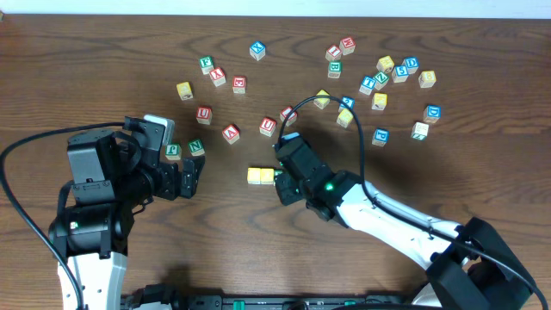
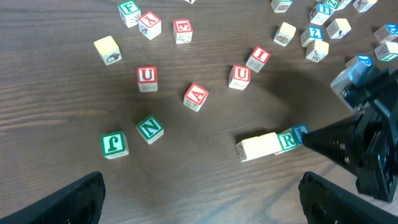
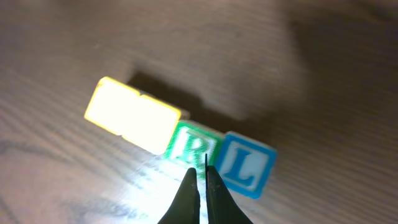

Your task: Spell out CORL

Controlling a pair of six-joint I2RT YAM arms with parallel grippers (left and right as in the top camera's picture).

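Seeing brown wood table (image 1: pixel 482 172) w/ loose letter cubes (image 1: pixel 385 64) scattered over far half. Got left gripper (image 1: pixel 194 176) spread wide, empty, hanging nr green N cube (image 1: pixel 196 147), well left of the row. Got right gripper (image 3: pixel 200 177) pinched tight, gripping nothing, tips at R cube (image 3: pixel 193 144) near edge; can't tell if touching. Mid-table, touching in a line: two yellow cubes (image 3: pixel 134 116), R, then L cube (image 3: pixel 247 165).

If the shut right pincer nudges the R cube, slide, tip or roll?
Likely slides flat: the R cube is a flat-faced block, so rolling looks unlikely. It sits against the L cube and a yellow cube, so neighbours may shift too. The right pincer is a narrow shut tip; off-centre contact would probably twist it.
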